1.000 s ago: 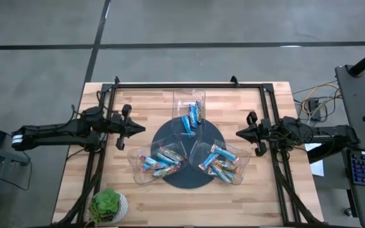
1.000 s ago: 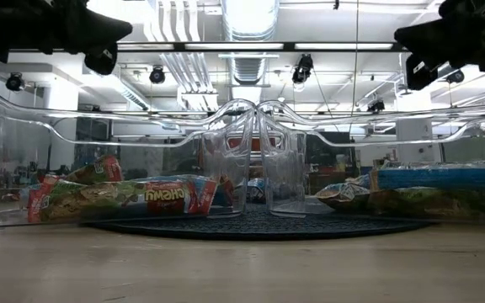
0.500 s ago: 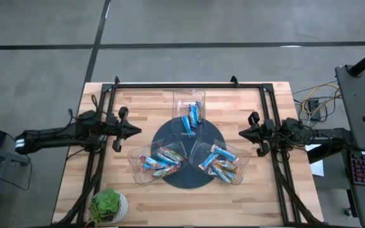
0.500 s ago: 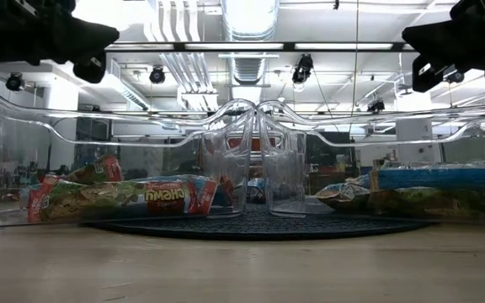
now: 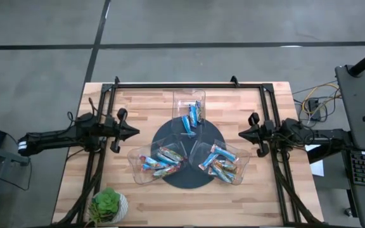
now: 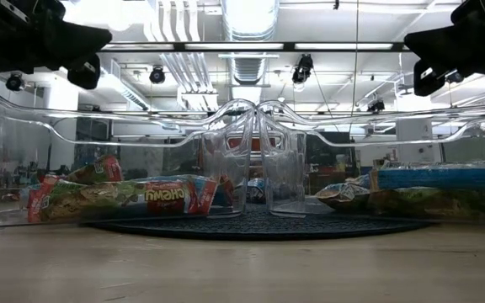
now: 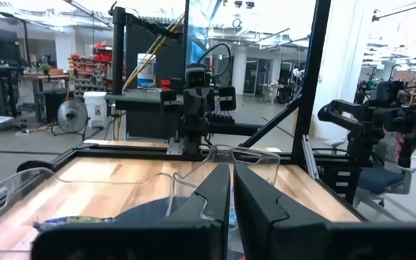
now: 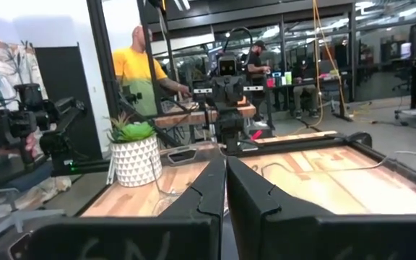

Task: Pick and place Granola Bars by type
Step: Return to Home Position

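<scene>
The Granola Bars (image 5: 192, 118) lie sorted in three clear trays (image 5: 189, 95) on a dark round mat (image 5: 166, 134) mid-desk (image 5: 246, 202): blue ones in the far tray, mixed wrappers near left and near right; only the low view shows writing, a red panel (image 6: 165, 196) reading roughly "Chewy"; left gripper (image 5: 135, 132) and right gripper (image 5: 239, 134) hang clenched and empty either side of the mat; the right wrist view alone shows a person (image 8: 144, 68) beyond the potted plant (image 8: 134, 153).

Both arms hang stretched out high and level, pointing inward at each other. The left gripper (image 5: 134, 132) has its fingers pressed together and holds nothing. Same deal for the right gripper (image 5: 239, 134), closed and empty, well apart from it.
</scene>
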Available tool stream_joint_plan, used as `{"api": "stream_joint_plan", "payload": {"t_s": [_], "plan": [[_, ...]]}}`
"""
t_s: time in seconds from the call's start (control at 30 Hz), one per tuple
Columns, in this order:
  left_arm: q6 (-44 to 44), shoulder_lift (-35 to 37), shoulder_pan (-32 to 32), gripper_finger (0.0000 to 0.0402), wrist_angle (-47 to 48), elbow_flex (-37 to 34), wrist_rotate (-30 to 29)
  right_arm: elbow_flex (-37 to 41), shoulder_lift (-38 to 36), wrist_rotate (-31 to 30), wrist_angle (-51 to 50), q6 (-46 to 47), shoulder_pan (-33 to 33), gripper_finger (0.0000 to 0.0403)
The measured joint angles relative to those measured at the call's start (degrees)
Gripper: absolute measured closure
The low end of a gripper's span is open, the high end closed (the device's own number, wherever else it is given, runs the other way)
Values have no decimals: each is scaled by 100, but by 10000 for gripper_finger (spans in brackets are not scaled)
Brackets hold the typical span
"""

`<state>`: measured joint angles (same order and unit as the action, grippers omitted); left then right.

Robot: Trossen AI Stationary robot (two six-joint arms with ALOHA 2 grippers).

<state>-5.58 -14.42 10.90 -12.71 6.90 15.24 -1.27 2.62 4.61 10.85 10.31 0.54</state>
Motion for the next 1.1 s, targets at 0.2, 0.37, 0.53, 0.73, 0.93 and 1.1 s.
{"api": "stream_joint_plan", "payload": {"t_s": [0.2, 0.37, 0.53, 0.73, 0.93, 1.1], "plan": [[-10, 12, 0, 397, -28, -73, 26, 69, 1, 47, 5, 50, -1, 394], [-7, 13, 0, 397, -22, -73, 26, 71, 1, 141, 2, -9, 0, 394], [106, 14, 0, 397, 69, -73, 24, 73, 1, 196, -97, -15, -2, 394], [53, 16, 0, 397, 5, -293, 31, 74, 1, 198, -296, -27, -2, 394], [-42, 18, 0, 397, -628, -596, 35, 74, 1, 200, -334, -50, -2, 394], [-59, 16, 2, 397, -670, -636, 57, 74, 1, 204, -348, -132, -2, 394]]}}
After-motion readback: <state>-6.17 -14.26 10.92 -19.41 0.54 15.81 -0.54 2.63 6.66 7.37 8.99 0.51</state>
